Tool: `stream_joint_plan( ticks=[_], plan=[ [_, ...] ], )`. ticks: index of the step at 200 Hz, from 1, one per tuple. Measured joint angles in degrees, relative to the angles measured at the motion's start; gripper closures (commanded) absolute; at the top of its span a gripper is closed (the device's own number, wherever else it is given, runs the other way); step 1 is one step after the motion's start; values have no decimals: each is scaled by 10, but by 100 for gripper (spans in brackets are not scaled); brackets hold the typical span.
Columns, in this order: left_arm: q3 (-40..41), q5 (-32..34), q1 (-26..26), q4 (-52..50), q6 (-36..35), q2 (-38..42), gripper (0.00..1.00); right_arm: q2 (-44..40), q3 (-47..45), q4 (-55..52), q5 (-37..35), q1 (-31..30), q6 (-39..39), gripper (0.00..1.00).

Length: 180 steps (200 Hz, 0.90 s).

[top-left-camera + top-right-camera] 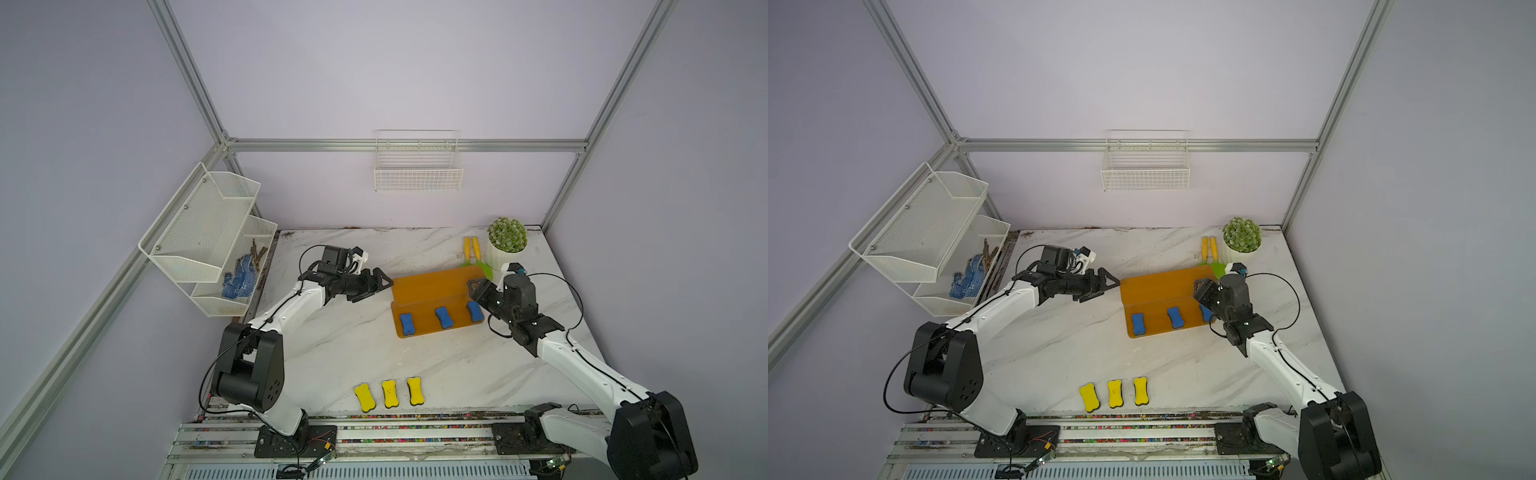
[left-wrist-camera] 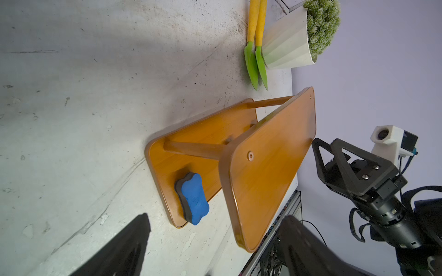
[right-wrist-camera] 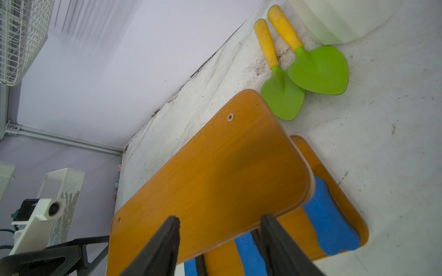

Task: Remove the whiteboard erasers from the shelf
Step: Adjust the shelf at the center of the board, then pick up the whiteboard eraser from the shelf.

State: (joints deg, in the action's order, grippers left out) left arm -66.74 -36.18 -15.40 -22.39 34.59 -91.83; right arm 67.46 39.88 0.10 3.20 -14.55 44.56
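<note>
Three blue erasers lie in a spaced row on the lower tier of the shelf, right of centre in both top views. The rightmost one is partly hidden behind the right end effector. Three yellow erasers are off the shelf, lined up on the bench at lower centre of the frame, near its front edge and well apart from the shelf. Right end effector hangs over the shelf's right end, above the upper tier. The right wrist view shows its fingers spread and released, with the upper board, the lower tier and a blue eraser behind the gap. Left end effector hovers just beside the shelf's left end; contact cannot be told. The left wrist view shows its dark fingers wide apart, gripping nothing. Behind the shelf, toward the bench's upper right corner, are two yellow-handled green spatulas side by side, next to a white pot with a green plant. White wire basket on the back wall, upper centre. White mesh rack at frame left holds blue dotted gloves in a lower bin.
</note>
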Motion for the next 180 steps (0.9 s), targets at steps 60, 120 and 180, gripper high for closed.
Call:
stream_joint_plan(
  ticks=[60, 120, 180],
  plan=[
    [1, 20, 0, -14, -15, 15, 11, 35, 24, 44, 35, 6, -75, 36],
    [1, 34, 0, -27, -38, 26, 10, -201, -191, 172, -85, -227, -207, 37],
    [1, 50, 0, -35, -52, 26, 10, -7, -231, 306, -213, -432, -336, 30]
  ],
)
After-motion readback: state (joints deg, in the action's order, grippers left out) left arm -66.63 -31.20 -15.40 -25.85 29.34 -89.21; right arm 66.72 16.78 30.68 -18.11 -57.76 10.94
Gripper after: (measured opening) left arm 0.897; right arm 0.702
